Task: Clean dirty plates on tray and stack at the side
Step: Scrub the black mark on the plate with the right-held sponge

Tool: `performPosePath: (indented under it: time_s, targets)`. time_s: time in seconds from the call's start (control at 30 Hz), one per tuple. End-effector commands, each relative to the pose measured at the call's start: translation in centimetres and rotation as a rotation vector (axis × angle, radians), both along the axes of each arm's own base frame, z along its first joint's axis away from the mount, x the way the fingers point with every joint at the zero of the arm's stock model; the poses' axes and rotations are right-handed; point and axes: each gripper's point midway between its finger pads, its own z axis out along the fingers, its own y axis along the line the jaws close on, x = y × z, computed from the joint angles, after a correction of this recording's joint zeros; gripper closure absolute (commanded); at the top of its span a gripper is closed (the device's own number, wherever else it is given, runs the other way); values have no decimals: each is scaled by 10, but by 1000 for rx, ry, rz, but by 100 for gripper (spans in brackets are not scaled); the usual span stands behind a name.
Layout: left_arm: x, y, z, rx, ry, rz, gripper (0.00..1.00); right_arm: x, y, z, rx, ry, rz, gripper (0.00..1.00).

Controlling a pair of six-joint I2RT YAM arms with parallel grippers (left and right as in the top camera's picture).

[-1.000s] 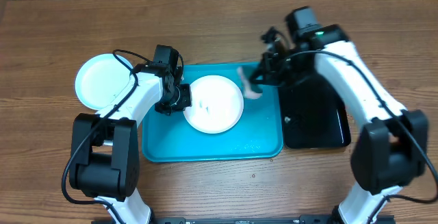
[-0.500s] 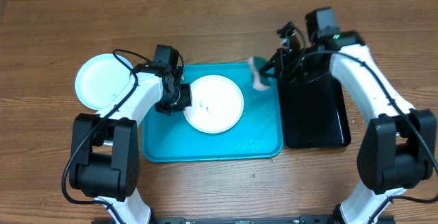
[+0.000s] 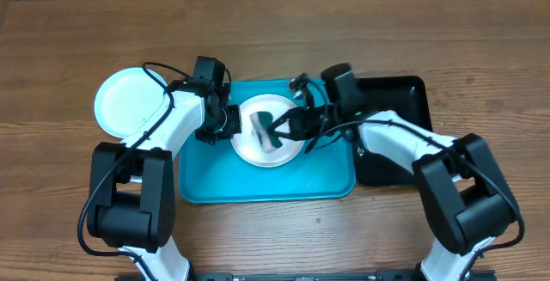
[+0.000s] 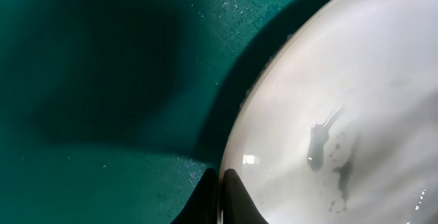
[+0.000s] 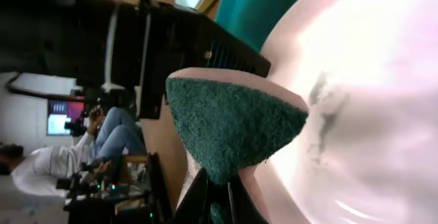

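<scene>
Overhead view: on a wooden table (image 3: 275, 40) a turquoise tray (image 3: 258, 186) lies in the middle, with a white plate (image 3: 253, 150) resting in its upper half. The left gripper (image 3: 229, 128) is pinched on that plate's left rim. From the right, the right gripper (image 3: 277, 130) reaches over the plate with its jaws closed on a scouring sponge (image 3: 261, 130), which sits above the plate's centre. A second pale plate (image 3: 127, 100) lies on the table left of the tray, apart from it, and a glossy black tray (image 3: 400, 100) lies just beside the turquoise one on its right. Left wrist view: two dark fingertips (image 4: 233, 200) meet at the bottom edge with the plate's thin rim clamped between them. The plate fills the right side, carrying a dark smear (image 4: 328, 159) amid wet streaks, and the tray beside it is beaded with droplets. Right wrist view: the sponge (green scrubbing face, pale pink backing) is gripped between the narrow jaws close above the smeared plate; whether it touches the plate cannot be told.
</scene>
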Motion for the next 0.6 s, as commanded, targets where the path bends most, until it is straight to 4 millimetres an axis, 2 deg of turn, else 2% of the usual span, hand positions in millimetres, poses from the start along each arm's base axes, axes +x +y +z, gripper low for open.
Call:
performPosePath:
  time_s: [0.0, 0.37, 0.57]
  targets:
    - [-4, -2, -8, -5, 26, -6, 96, 6, 1, -7, -70, 26, -103, 96]
    - [-4, -2, -8, -5, 25, -6, 96, 16, 13, -7, -70, 1, -163, 96]
    - [-4, -2, -8, -5, 26, -6, 96, 15, 23, -24, -60, 41, -164, 96]
